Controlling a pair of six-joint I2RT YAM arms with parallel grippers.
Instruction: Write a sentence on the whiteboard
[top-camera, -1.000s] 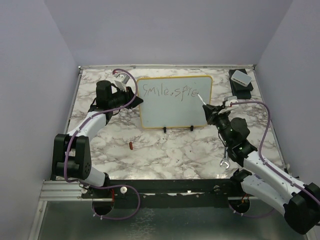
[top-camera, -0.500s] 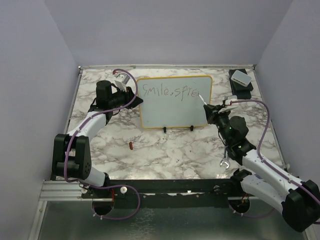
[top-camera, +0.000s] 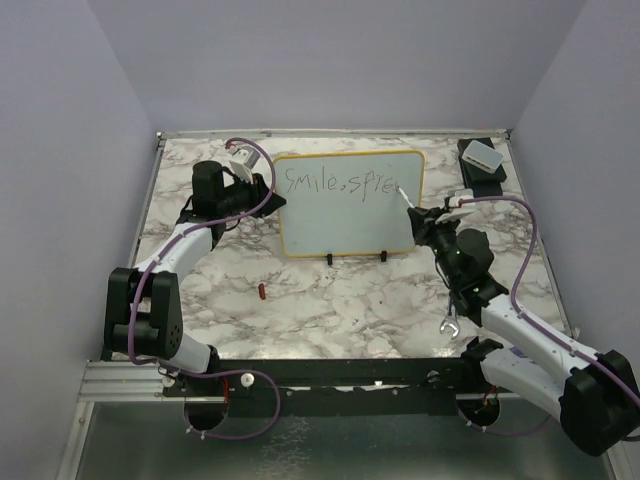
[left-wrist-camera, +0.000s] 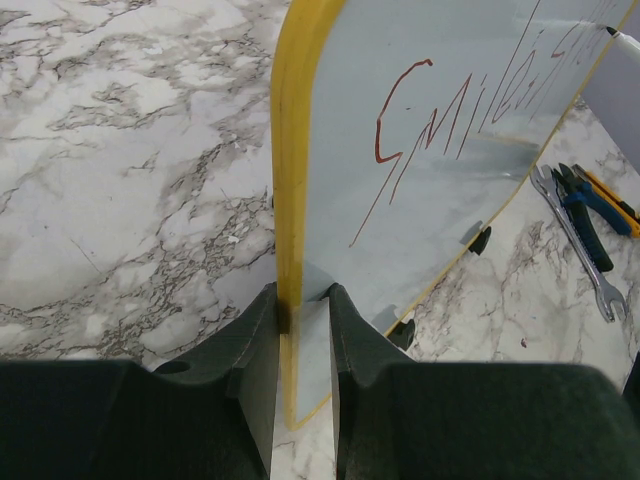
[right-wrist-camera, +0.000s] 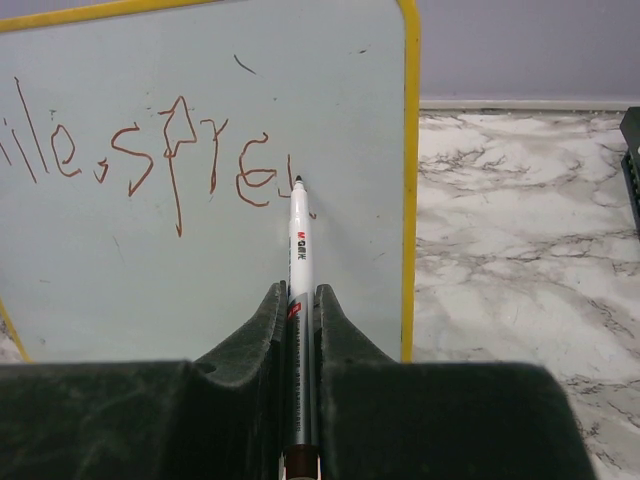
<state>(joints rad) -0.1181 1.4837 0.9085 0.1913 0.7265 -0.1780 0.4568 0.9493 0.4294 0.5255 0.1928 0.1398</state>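
The whiteboard (top-camera: 350, 225) stands upright at the table's back middle, with a yellow rim and black feet. The sentence (top-camera: 340, 182) runs along its top in thin dark red-brown marker and reads "smile, spre" plus a short stroke. My left gripper (top-camera: 266, 195) is shut on the board's left rim (left-wrist-camera: 290, 150), one finger on each face. My right gripper (top-camera: 425, 222) is shut on a white marker (right-wrist-camera: 300, 240). The marker's tip touches the board just right of the last letter (right-wrist-camera: 255, 180), near the right rim.
A small white box (top-camera: 482, 157) on a black base sits at the back right corner. A small red cap (top-camera: 262, 291) lies on the marble in front of the board. A wrench (left-wrist-camera: 578, 245) and pliers (left-wrist-camera: 590, 200) lie on the right side.
My right arm has shifted slightly left and forward, with the marker tip staying at the end of the written letters. The left arm and the board have not moved.
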